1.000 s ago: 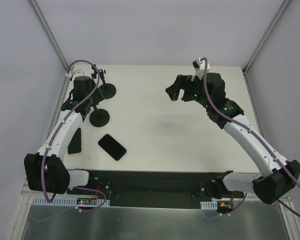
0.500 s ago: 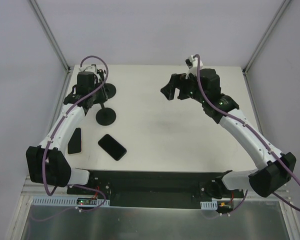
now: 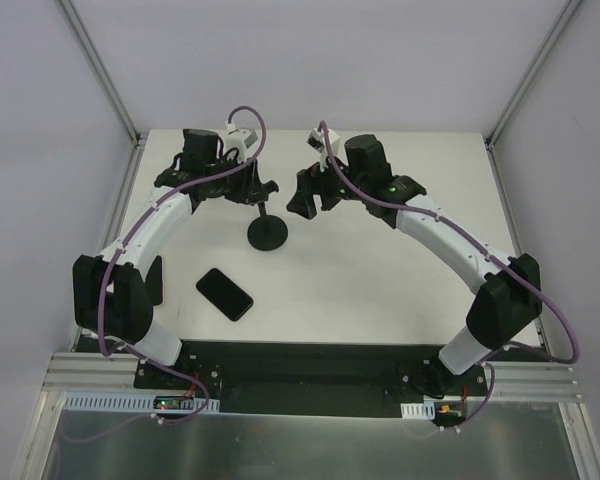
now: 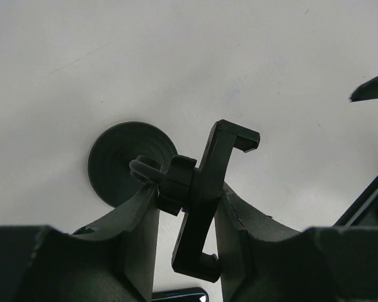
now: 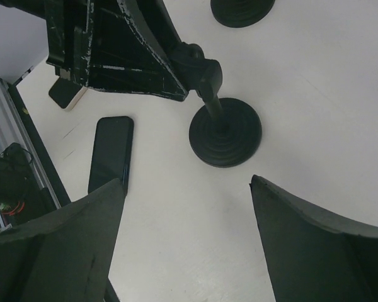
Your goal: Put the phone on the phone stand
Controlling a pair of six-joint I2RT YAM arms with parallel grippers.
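Observation:
The black phone stand (image 3: 267, 232) stands near the table's middle, with a round base and a clamp head on a stem. My left gripper (image 3: 254, 186) is shut on the clamp head (image 4: 205, 189); the base (image 4: 123, 160) rests on the table below. The black phone (image 3: 225, 293) lies flat in front of the stand, to its left, and shows in the right wrist view (image 5: 111, 154). My right gripper (image 3: 310, 195) is open and empty just right of the stand, hovering over bare table (image 5: 186, 182) near the base (image 5: 225, 131).
A second dark phone (image 3: 150, 280) lies at the left edge, partly behind my left arm. A second stand's base (image 5: 242, 11) sits farther back. White walls and metal posts enclose the table.
My left gripper has carried the stand from the far left toward the table's middle. My right arm has swung left and now faces the stand. The phone has not moved.

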